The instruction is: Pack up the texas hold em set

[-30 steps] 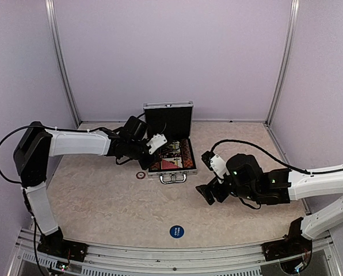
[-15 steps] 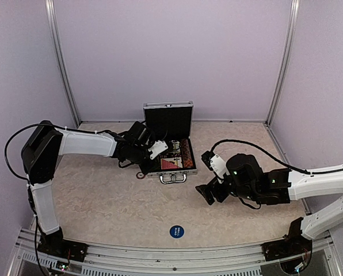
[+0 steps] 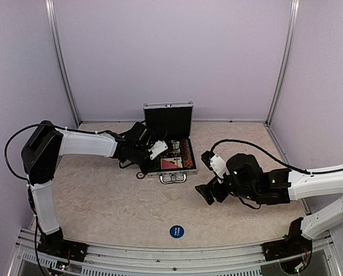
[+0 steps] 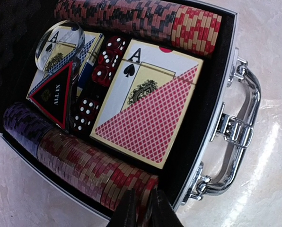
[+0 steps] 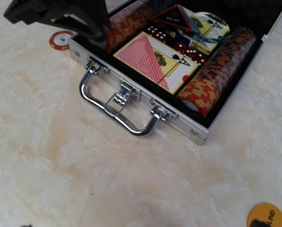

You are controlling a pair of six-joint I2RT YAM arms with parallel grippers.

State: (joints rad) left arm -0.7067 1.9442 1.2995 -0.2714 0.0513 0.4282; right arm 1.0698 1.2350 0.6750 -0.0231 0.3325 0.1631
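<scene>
Left wrist view cuts my left claw (image 4: 142,201) down to two dark fingertips at the bottom edge. They sit nearly together over the near chip row (image 4: 84,161), and I cannot tell whether they pinch a chip. My right claw (image 3: 208,194) hangs released, spread wide, well apart from the case (image 3: 186,171) on its right. One loose chip (image 5: 61,39) lies on the surface (image 3: 102,201) just beside the case's left front corner. An orange round button (image 5: 267,216) is cut off by the frame. A blue button (image 3: 176,231) sits close to the near edge. The ribbed silver case stands mid-surface toward the far edge, lid (image 3: 168,118) upright. It holds a red deck (image 4: 150,113), a blue deck (image 4: 86,52), dice (image 4: 103,61), a triangle (image 4: 53,94) and a second chip row (image 4: 145,19).
</scene>
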